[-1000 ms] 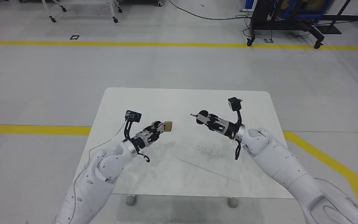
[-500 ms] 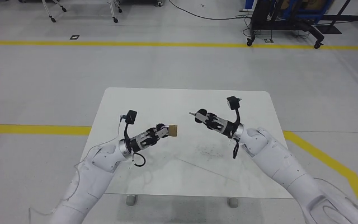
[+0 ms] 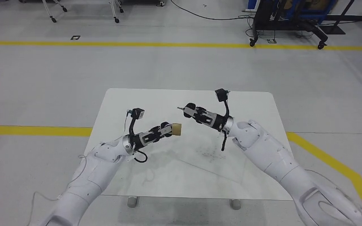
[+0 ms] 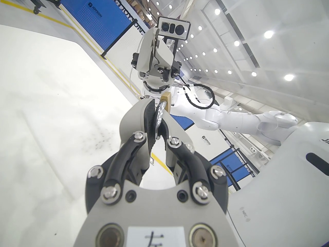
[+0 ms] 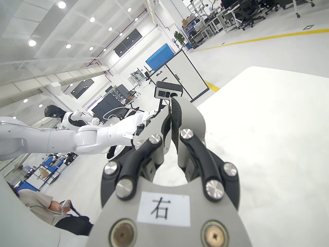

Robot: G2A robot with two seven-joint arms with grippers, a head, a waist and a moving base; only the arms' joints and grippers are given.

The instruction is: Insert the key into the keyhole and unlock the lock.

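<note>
Above the middle of the table (image 3: 141, 104), the lock (image 3: 176, 129) is clamped in the closed left gripper (image 3: 169, 129), slightly nearer the table centre than one second ago. The key (image 3: 181, 107) is pinched in the closed right gripper (image 3: 188, 109), which has shifted toward the lock. Key and lock are near but not touching.

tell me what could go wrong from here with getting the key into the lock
1. The lock is held in the air over the table, pinched at one end by the left jaws. A push from the key may swivel it or knock it free.
2. The key's tip is apart from the lock and not lined up with it, and the keyhole is not visible. The key may miss and slip in the right jaws.
</note>
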